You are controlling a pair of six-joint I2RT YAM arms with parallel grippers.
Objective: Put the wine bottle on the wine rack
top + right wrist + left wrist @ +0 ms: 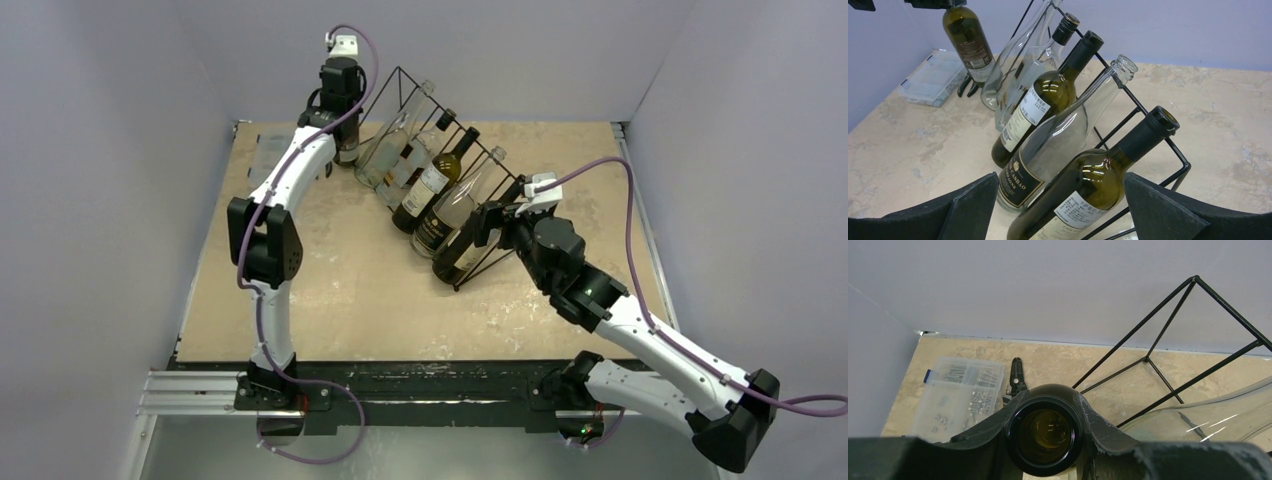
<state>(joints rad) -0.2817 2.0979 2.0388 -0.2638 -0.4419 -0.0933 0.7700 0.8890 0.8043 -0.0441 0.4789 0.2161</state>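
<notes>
One surface (340,290), tan. One wine rack (1147,359), black wire, carrying five racked bottles (1043,100). One wine bottle (967,40), dark glass, upright, long axis vertical, mouth up, just off the rack's far-left end. Likely heavy, rigid, slick, breakable; take at the neck. Left fingers (990,432) clenched on its neck. Right fingers (973,205) spread wide either side of the nearest dark bottle (1088,195), grasping nothing.

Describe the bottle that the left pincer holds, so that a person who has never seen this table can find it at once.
Find the black wire wine rack slanting across the table. Beside its far left end is a dark green wine bottle. Unlike the other bottles, which lie tilted on the rack, it is upright, with the left pincer shut on its top.
</notes>
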